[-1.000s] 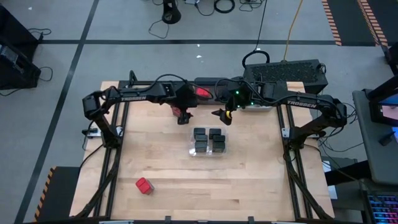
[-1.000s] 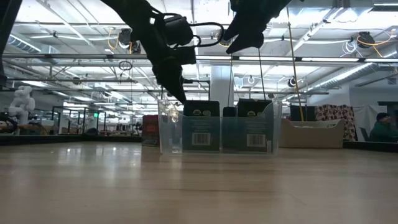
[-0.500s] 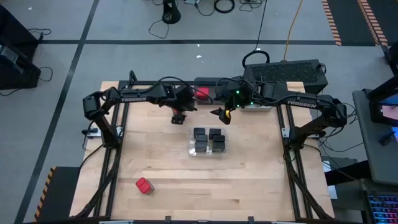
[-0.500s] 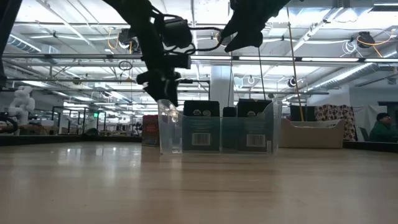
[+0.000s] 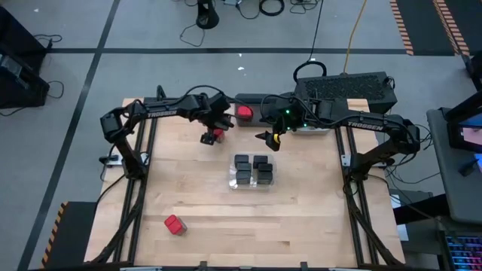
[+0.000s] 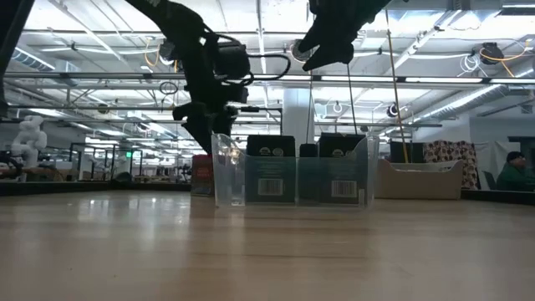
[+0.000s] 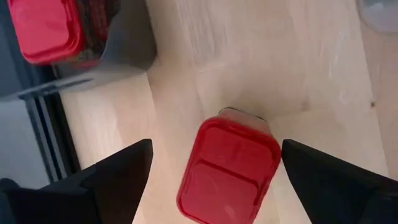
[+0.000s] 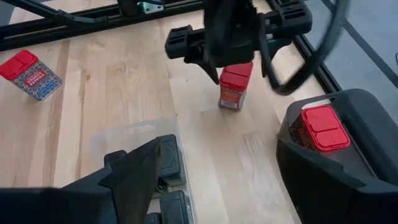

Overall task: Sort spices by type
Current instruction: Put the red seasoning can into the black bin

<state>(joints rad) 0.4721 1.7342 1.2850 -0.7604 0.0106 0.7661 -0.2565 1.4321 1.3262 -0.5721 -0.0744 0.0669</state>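
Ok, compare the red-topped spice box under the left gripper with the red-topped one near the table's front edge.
The red-topped spice box under the left gripper stands upright at the back, close to the dark grey bin; the red-topped box near the front edge lies tilted, alone. The open left gripper hovers over the first; nothing is near the second. Both share red lids.

Lighting is even and bright, supplied from overhead; ceiling strip lights in the low view glare white. The table shows only soft, short shadows. In the low view the arms read as near-black silhouettes against the lit room, and the near tabletop carries a dull sheen. In the left wrist view the red-topped box appears slightly soft, possibly out of focus.
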